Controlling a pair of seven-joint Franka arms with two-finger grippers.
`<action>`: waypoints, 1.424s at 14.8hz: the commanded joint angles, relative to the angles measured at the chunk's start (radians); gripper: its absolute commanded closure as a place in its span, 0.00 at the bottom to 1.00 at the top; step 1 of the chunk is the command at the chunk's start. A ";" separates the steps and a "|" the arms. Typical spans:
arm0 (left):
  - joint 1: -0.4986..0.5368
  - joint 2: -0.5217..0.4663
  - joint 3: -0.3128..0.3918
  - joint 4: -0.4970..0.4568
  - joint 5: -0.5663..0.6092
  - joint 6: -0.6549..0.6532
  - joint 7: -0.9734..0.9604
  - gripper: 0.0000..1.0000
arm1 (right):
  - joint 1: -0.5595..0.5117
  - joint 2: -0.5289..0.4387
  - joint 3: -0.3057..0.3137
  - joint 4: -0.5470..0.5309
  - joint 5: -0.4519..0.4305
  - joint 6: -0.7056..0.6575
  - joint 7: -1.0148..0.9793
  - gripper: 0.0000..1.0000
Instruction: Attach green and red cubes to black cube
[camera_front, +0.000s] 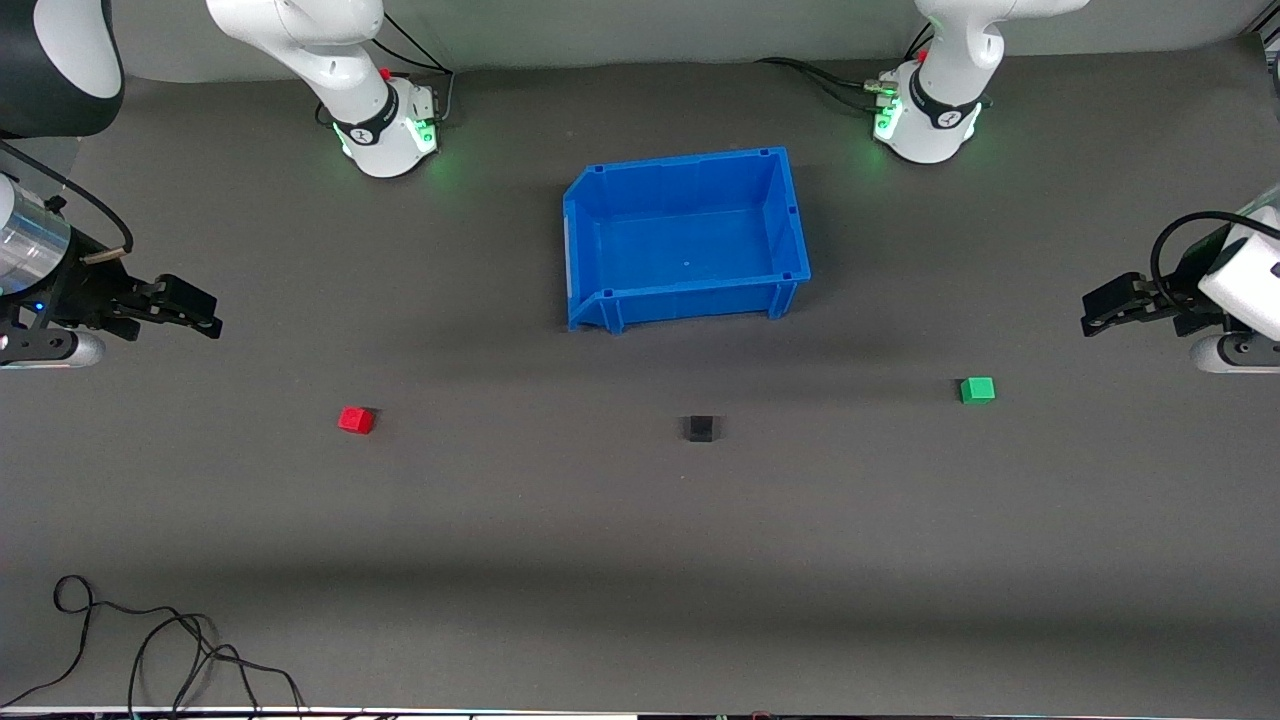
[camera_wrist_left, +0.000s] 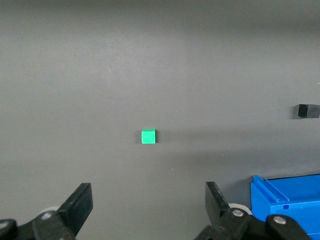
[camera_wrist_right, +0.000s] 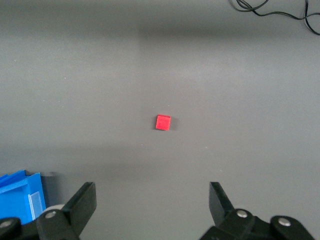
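The black cube sits on the grey mat, nearer to the front camera than the blue bin. The red cube lies toward the right arm's end, the green cube toward the left arm's end. My left gripper is open and empty, up in the air at its end of the table, above the mat short of the green cube. The black cube also shows in the left wrist view. My right gripper is open and empty, up in the air short of the red cube.
An empty blue bin stands in the middle of the table between the two arm bases; its corner shows in both wrist views. Loose black cables lie at the table's front edge, toward the right arm's end.
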 joint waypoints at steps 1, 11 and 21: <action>-0.011 -0.018 0.007 -0.019 0.018 0.005 0.010 0.00 | 0.001 0.005 0.002 0.011 0.017 -0.006 0.009 0.00; 0.009 -0.024 0.016 0.017 -0.002 -0.098 -0.190 0.00 | -0.016 0.066 -0.004 0.011 0.014 -0.007 0.012 0.00; 0.155 -0.029 0.017 -0.024 -0.194 -0.132 -0.982 0.00 | -0.007 0.256 -0.027 -0.107 0.004 0.158 0.056 0.06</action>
